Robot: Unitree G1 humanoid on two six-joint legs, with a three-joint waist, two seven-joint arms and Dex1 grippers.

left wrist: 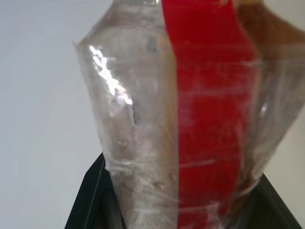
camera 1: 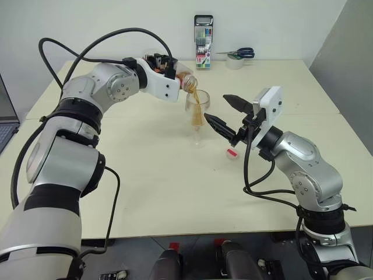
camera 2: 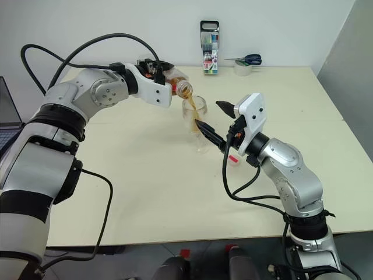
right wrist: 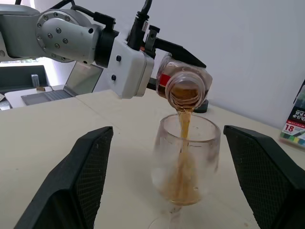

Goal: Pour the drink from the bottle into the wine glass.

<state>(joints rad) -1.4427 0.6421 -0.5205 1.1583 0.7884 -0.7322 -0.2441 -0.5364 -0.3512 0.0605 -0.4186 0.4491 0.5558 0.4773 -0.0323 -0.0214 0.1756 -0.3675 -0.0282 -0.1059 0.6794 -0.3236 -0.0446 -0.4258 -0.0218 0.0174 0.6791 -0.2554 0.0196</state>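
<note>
Right wrist view: left gripper [right wrist: 188, 62], jaws clamped on tipped bottle [right wrist: 186, 86], streams drink [right wrist: 182, 129] into wine glass [right wrist: 186, 162] on bench [camera 1: 145, 175], bowl part-filled, pour unfinished; right gripper [camera 1: 224, 114] jaws wide, empty.

Head pair overhead; wrist views near bottle [right wrist: 185, 85]

Laptop [camera 1: 6, 125]: cut by picture edge, corner only | wine glass [right wrist: 186, 162]: foot cut off in right wrist view | bottle [left wrist: 181, 119]: neck and base out of frame in left wrist view | marker pack [camera 1: 203, 42]: print too small to read
</note>
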